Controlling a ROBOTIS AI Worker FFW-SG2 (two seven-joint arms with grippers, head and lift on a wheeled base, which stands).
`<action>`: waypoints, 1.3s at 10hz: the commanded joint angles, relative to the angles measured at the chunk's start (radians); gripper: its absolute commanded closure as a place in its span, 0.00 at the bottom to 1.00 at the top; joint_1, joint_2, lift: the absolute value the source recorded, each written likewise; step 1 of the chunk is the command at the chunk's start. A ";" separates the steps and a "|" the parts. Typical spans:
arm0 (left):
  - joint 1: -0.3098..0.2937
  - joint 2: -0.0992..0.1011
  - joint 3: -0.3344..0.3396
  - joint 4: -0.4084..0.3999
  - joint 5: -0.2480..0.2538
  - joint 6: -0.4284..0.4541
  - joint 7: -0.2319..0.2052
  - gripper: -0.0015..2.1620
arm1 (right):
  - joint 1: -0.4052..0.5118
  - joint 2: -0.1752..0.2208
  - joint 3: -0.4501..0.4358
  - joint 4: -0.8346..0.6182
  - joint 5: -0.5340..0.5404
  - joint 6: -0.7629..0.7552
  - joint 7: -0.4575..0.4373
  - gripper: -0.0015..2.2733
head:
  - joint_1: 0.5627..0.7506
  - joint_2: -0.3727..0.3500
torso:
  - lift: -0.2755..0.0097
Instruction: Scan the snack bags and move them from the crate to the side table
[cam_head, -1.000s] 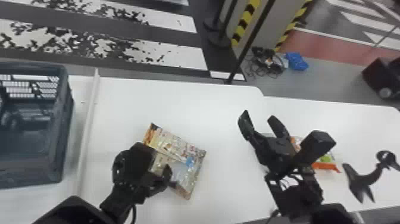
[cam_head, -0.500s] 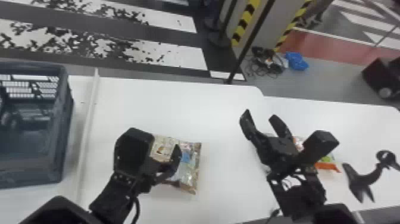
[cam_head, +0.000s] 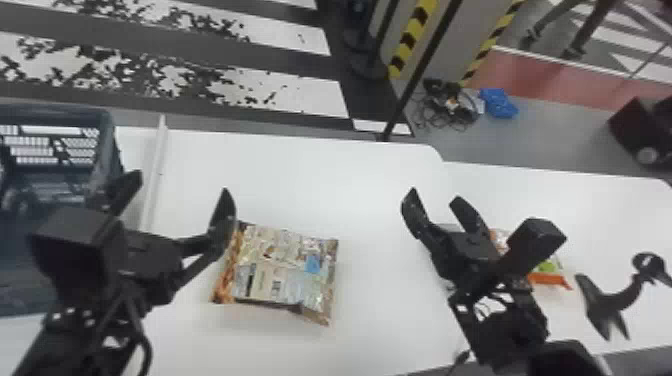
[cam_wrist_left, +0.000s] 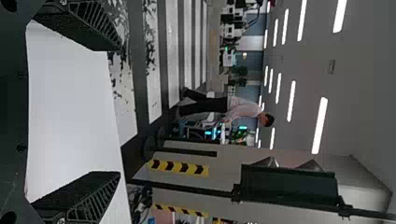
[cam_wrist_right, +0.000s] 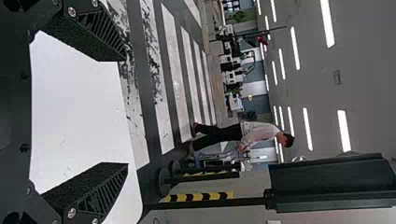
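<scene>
Snack bag (cam_head: 285, 272), in the head view, is laid on the white surface (cam_head: 310, 175), between the left tool (cam_head: 180, 190) and the right tool (cam_head: 434, 194). Both tools are opened wide, with nothing gripped. A second bag (cam_head: 550, 280) is partly hidden behind the right tool. At the far left, the crate (cam_head: 112, 145) is placed.

In the left wrist view, the left tool's (cam_wrist_left: 118, 111) fingers are spread well apart, and nothing is held.

In the right wrist view, the right tool (cam_wrist_right: 126, 112) is likewise spread and empty.
</scene>
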 joint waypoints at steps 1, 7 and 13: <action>0.085 0.009 0.130 -0.063 0.028 -0.036 -0.022 0.02 | -0.007 -0.001 -0.001 0.003 0.000 0.022 0.000 0.06 | 0.70 0.03 | 0.66; 0.197 -0.014 0.394 -0.096 0.133 -0.021 -0.169 0.02 | -0.011 0.026 0.013 0.023 0.016 0.071 0.078 0.06 | 0.70 0.24 | 0.66; 0.241 -0.014 0.456 -0.098 0.210 -0.027 -0.221 0.02 | -0.111 0.040 0.059 0.053 0.043 0.406 0.314 0.90 | 0.70 0.42 | 0.66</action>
